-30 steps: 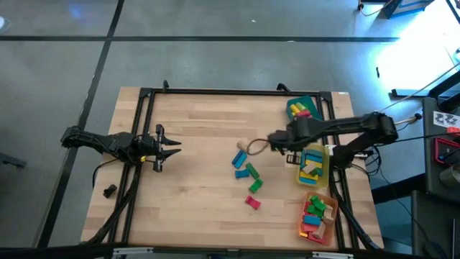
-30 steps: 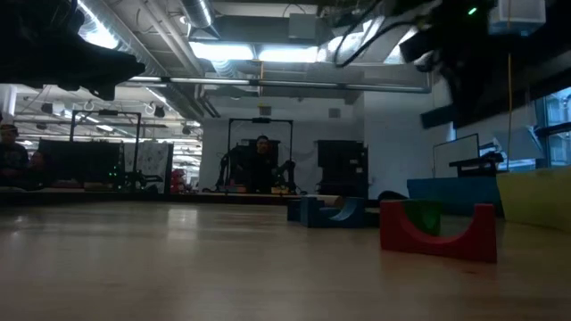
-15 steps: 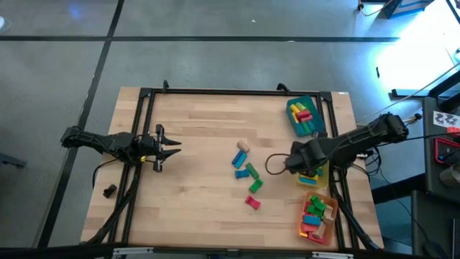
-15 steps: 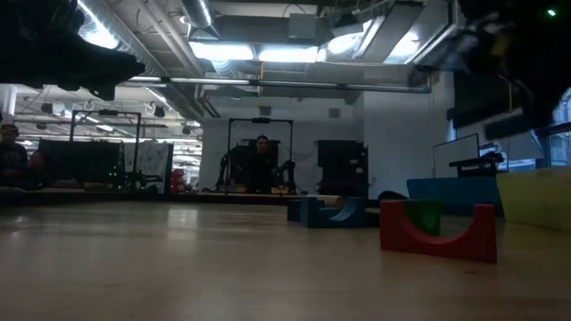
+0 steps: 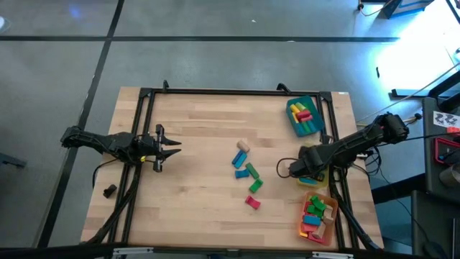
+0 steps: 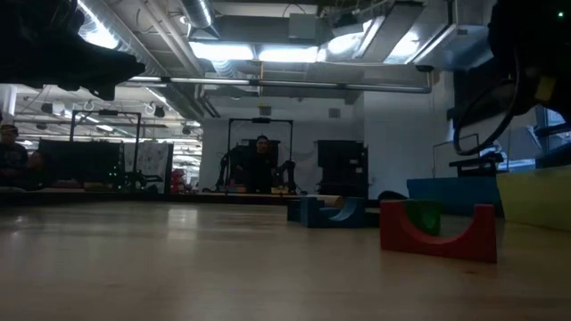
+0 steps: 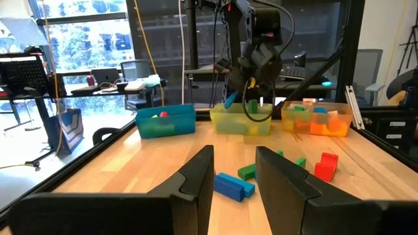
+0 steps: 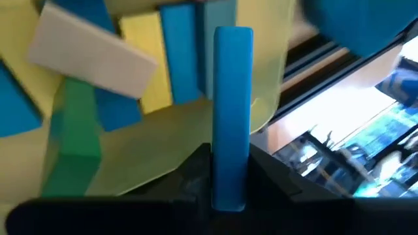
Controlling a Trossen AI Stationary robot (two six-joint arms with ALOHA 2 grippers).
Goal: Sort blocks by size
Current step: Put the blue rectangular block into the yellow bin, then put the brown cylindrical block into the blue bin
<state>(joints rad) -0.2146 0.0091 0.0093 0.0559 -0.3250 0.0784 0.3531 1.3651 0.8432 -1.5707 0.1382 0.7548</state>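
You are watching the table point(image 5: 201, 144) from above. The right gripper point(image 5: 305, 167) is hovering over the yellow tray point(image 8: 163, 163), fingers clamped on a blue bar point(image 8: 232, 111) — the wrist view shows it standing on end between them, above other blocks already lying in that tray. By the look of it, the drop is in hand; next, the fingers need to part so the bar falls inside the rim, not over its near wall. A teal tray point(image 5: 303, 115) and an orange tray point(image 5: 317, 214) are flanking the yellow one. Loose blocks point(image 5: 246, 171) are waiting mid-table. The left gripper point(image 5: 167, 150) is idling at the left side, fingers slightly apart, empty.
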